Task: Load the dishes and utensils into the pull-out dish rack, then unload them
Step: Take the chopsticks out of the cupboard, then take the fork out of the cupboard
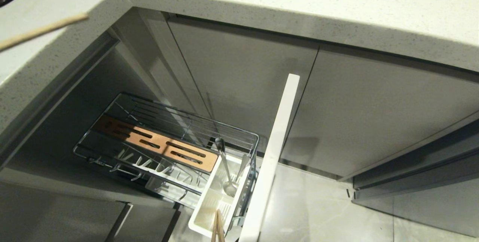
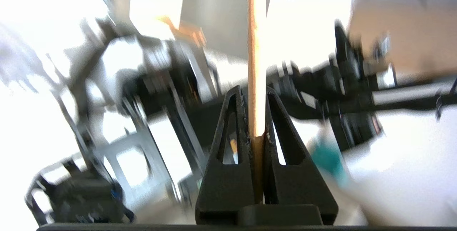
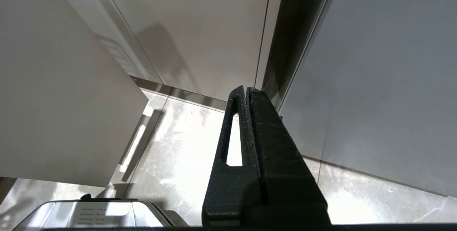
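Pinching a chopstick (image 2: 256,63), left gripper (image 2: 255,116) was above the counter (image 1: 262,6); rack (image 1: 164,148) held fork (image 1: 225,167), another chopstick (image 1: 217,227). Right gripper (image 3: 246,91) pressed together, empty.

Both grippers, left gripper (image 2: 256,97) and right gripper (image 3: 247,90), have matte black, rough-textured, wedge-shaped fingers with slotted cut-outs.

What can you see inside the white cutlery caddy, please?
In the white cutlery caddy stand two metal utensils, heads down, and wooden chopsticks nearer the camera. The chopsticks' lower ends run out of view.
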Robot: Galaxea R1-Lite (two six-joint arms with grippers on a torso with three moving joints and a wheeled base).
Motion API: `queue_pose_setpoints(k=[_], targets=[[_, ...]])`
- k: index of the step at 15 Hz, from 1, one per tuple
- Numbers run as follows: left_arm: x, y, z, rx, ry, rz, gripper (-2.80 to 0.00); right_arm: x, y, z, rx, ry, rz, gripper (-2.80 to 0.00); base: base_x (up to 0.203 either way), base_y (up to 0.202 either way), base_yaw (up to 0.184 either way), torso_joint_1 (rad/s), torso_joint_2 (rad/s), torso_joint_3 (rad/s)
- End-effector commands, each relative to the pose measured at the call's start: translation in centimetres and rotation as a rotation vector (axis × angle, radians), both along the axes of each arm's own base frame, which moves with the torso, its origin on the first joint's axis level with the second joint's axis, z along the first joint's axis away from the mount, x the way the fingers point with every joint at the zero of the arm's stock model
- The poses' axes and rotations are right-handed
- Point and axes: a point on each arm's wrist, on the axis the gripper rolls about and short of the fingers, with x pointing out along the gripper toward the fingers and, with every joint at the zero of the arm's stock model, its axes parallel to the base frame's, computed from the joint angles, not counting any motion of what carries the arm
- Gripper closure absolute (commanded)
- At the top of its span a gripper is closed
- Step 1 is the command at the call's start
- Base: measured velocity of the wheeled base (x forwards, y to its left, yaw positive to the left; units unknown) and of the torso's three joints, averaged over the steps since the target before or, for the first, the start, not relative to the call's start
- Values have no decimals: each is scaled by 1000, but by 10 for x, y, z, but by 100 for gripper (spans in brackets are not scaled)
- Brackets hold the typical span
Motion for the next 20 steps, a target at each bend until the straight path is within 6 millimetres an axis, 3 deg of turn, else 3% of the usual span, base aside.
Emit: queue_pose_setpoints(k=[1, 6, 9, 13, 16, 20], targets=[[-30, 3, 3, 0, -134, 182, 0, 2, 0, -7, 0, 26, 0, 0, 0, 0, 0, 0, 0, 0], [-70, -23, 0, 122, -331, 696, 0, 2, 0, -7, 0, 26, 0, 0, 0, 0, 0, 0, 0, 0], [-79, -36, -4, 200, -365, 953, 0, 2, 0, -7, 0, 27, 0, 0, 0, 0, 0, 0, 0, 0], [-67, -41, -15, 312, -265, 1275, 0, 2, 0, -7, 0, 26, 0, 0, 0, 0, 0, 0, 0, 0], [-52, -36, -23, 361, -162, 1390, 0, 2, 0, -7, 0, 27, 0, 0, 0, 0, 0, 0, 0, 0], [-21, -19, -16, 354, -56, 1463, 0, 2, 0, -7, 0, 27, 0, 0, 0, 0, 0, 0, 0, 0]])
